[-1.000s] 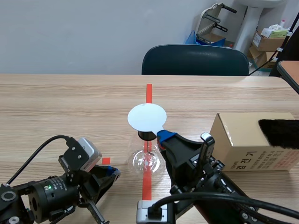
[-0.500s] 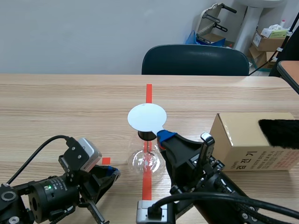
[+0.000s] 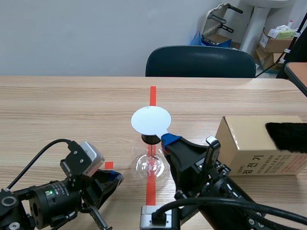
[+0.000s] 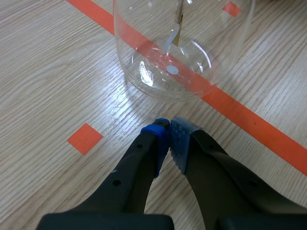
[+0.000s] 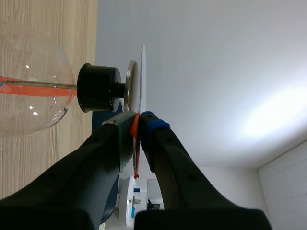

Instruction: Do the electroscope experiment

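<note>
The electroscope is a clear glass flask (image 3: 151, 166) with a black stopper (image 3: 150, 139), standing on the orange tape line at mid table. A white round plate (image 3: 151, 120) lies over its top. My right gripper (image 3: 169, 139) is shut on the plate's edge, just right of the stopper. The right wrist view shows that gripper (image 5: 140, 117) pinching the thin white plate (image 5: 142, 72) beside the metal disc (image 5: 130, 86) above the stopper (image 5: 98, 87). My left gripper (image 3: 116, 177) rests shut and empty left of the flask; its tips (image 4: 169, 127) sit just short of the flask (image 4: 163, 52).
A cardboard box (image 3: 254, 146) stands at the right with a black fur piece (image 3: 286, 136) on it. A dark chair (image 3: 200, 61) is behind the table's far edge. Bare wood spreads across the left and far side.
</note>
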Available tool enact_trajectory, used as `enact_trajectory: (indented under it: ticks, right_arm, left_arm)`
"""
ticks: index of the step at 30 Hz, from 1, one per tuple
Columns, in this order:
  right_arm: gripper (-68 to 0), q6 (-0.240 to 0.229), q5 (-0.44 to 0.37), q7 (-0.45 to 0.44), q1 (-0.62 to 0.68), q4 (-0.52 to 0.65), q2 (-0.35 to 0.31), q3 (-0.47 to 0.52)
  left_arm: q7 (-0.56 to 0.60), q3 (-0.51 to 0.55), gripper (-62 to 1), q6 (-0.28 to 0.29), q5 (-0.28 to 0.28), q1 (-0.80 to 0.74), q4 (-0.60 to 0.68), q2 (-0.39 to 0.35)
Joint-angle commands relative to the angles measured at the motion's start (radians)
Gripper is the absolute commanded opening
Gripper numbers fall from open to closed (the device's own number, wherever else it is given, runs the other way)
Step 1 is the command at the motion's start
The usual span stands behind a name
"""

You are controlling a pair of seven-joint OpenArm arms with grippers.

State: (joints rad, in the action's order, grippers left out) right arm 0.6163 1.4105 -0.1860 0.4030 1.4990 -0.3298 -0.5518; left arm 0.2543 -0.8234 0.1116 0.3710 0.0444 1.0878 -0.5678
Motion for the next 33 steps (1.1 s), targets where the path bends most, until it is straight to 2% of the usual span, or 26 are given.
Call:
enact_trajectory:
  ticks: [1,26,33]
  right_arm:
    - [-66.6,0.011,0.0,0.004,0.002,0.027,-0.011,0.002]
    - [-66.6,0.011,0.0,0.009,0.002,0.027,-0.011,0.002]
    - [-66.6,0.011,0.0,0.129,0.002,0.027,-0.011,0.002]
  left_arm:
    - [0.01,0.003,-56.9,0.003,0.003,0.0,0.008,0.005]
    - [0.011,0.003,-56.9,0.003,0.003,0.0,0.008,0.005]
    - [0.011,0.003,-56.9,0.003,0.003,0.0,0.008,0.005]
